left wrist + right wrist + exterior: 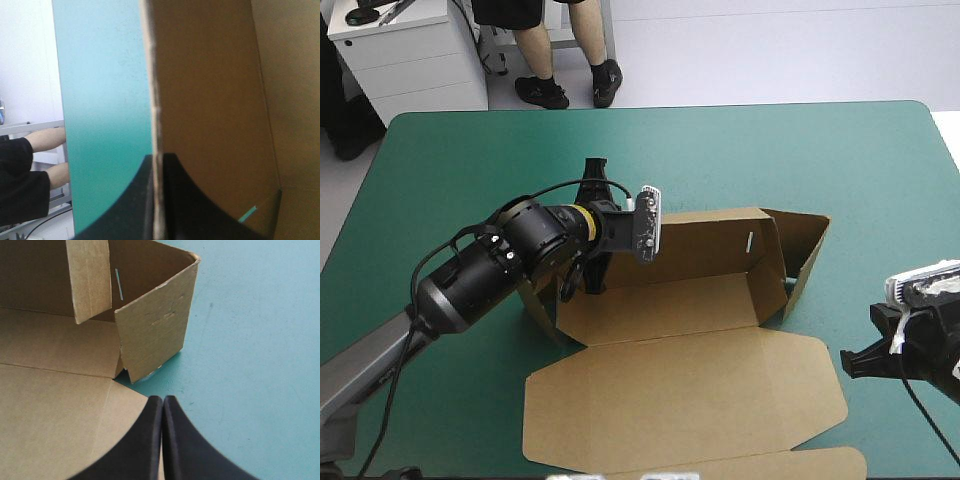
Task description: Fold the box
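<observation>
**Back wall of the box in hand, lid not yet raised**

One table (440,180) with a teal-green cover carries one brown box (680,390), which lies between the two end effectors. It is partly formed. The long back wall (710,245) stands upright, reaching away from the left end effector (157,156) toward the right one. The end wall (155,330) stands just ahead of the right end effector (162,399). One short flap (90,280) hangs inside that corner. The lid (720,400) lies flat on the table, beside the right end effector.

The left end effector is clenched on the box. A board edge runs straight up between its black fingers, at the end of the back wall farthest from the right arm. The right end effector is clenched on nothing, its fingers meeting in a point just off the corner of the lid, above bare cover.

The step in hand appears to be squaring up the left end. The corner under the left arm is mostly hidden, so I cannot tell whether its end wall is tucked. The next move probably calls for holding this grip steady while that end is folded in.

Counted: one table, one box, two end effectors, two walls plainly raised, one flap, one lid.
</observation>
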Tool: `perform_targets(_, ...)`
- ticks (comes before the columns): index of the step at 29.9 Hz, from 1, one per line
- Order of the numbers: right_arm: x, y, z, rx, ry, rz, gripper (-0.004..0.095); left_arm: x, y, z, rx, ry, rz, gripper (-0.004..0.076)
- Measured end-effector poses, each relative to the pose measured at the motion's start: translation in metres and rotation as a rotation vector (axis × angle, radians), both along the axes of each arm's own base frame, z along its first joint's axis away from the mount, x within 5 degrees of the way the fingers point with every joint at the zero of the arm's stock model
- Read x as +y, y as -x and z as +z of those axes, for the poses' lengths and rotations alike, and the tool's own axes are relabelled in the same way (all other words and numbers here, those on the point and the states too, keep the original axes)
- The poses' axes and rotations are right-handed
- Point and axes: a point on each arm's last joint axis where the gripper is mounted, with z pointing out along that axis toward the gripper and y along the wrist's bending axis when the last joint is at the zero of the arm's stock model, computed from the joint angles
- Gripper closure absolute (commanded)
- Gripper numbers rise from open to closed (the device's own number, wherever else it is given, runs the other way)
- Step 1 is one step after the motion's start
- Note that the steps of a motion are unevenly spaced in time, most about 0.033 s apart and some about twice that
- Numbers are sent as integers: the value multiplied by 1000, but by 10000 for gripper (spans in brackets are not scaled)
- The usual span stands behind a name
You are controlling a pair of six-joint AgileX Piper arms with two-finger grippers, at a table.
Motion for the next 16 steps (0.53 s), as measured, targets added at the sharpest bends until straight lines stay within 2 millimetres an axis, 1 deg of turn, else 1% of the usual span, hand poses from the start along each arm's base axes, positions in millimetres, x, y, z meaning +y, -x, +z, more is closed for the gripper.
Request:
perform_targets(3,0,0,0,1,-4,-1,928,7,3,-8,-51,16,15,731)
perform_targets(8,0,0,0,2,-17,-10,928,11,0,-25,-132,28,51,731)
perform_targets(11,0,0,0,1,-19,-11,928,11,-1,-39,-180,6,16,731)
perform_targets(16,0,0,0,2,-21,-12,928,12,3,-51,-228,-2,-42,731)
